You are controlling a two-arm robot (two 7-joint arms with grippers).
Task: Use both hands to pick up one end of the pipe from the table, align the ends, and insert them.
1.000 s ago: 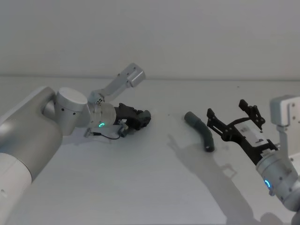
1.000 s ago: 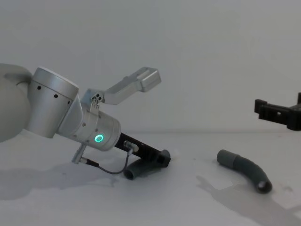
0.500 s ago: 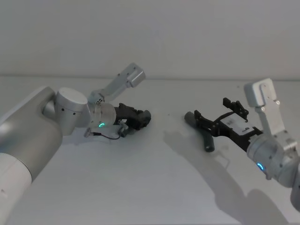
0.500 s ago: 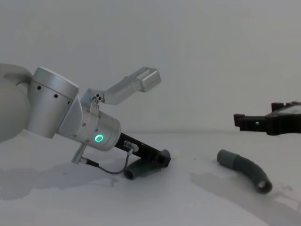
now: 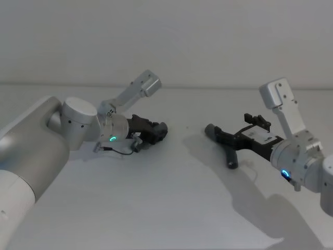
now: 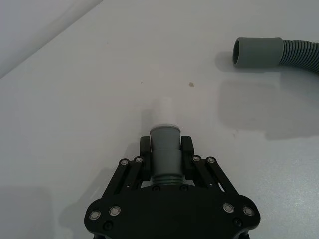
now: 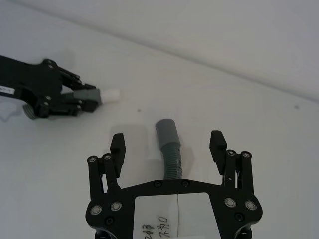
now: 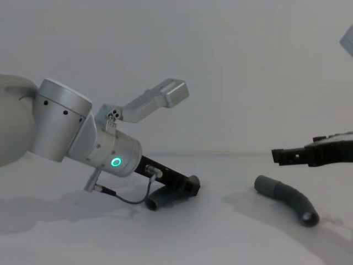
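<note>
Table (image 5: 166, 208) – matt, smooth, shorter pipe piece (image 6: 165, 135) ribbed matt grey plastic with smooth collar, longer pipe piece (image 7: 172, 158) ribbed hose with smooth collar, left gripper (image 6: 166, 145) and right gripper (image 7: 167, 143) – matt black, bright metal screws, left wrist (image 8: 99, 144) satin silver metal.

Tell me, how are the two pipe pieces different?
The short piece is clamped in the left gripper; the long piece lies free on the table, below the right gripper, jaws open. The short piece has a white tip; the long piece ends in a plain grey collar. The long piece is ribbed behind its collar; the short piece is too. Both are dark grey tubes.
</note>
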